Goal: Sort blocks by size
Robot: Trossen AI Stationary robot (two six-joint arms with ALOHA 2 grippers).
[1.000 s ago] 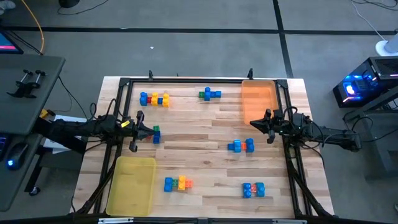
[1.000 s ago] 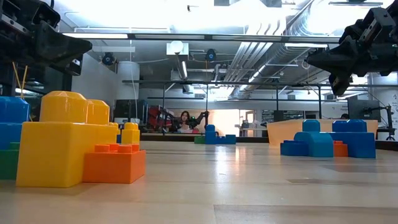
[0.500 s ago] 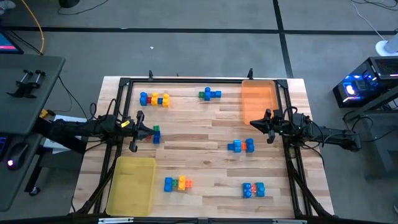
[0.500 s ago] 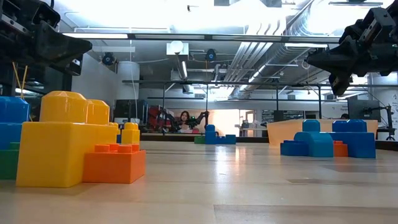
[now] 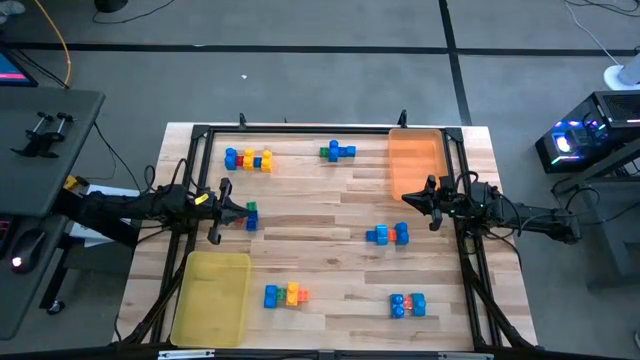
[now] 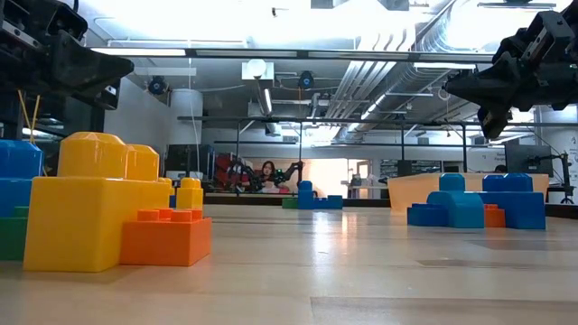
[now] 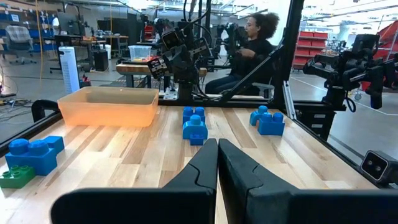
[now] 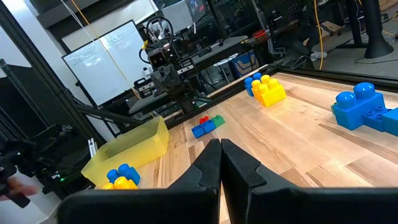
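Note:
Several small clusters of joined blocks sit on the wooden table: blue, yellow and red (image 5: 248, 159), green and blue (image 5: 337, 151), green and blue (image 5: 250, 215), blue (image 5: 387, 234), blue, yellow and orange (image 5: 286, 295), and blue and orange (image 5: 407, 305). My left gripper (image 5: 222, 210) hovers at the table's left side, just left of the green and blue cluster. Its fingers (image 7: 217, 144) are shut and empty. My right gripper (image 5: 432, 203) hovers at the right side, beside the orange tray. Its fingers (image 8: 221, 144) are shut and empty.
A translucent orange tray (image 5: 417, 160) stands at the far right and a translucent yellow tray (image 5: 212, 297) at the near left. A dark metal frame (image 5: 300, 128) runs around the table's edges. A person (image 7: 255, 43) sits beyond the table.

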